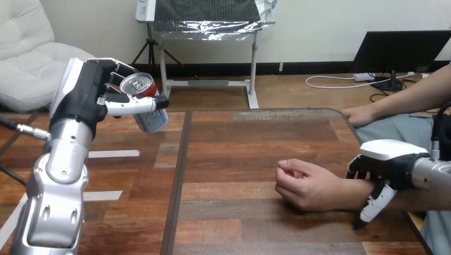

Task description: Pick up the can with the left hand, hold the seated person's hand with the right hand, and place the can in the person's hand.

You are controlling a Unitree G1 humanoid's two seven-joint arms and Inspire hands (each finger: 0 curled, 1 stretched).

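Note:
My left hand (88, 98) is raised above the table's left part with its fingers and thumb curled round a red can (139, 85). The can's silver top tilts toward me. The person's hand (298, 183) rests on the table at the right, loosely closed. My right hand (388, 164) lies over the person's wrist just behind it, fingers curled down around the wrist to the tabletop.
The person's other hand (361, 114) rests at the wooden table's (239, 159) far right edge. Strips of white tape (114, 154) mark the table's left part. A dark seam (178, 180) runs front to back.

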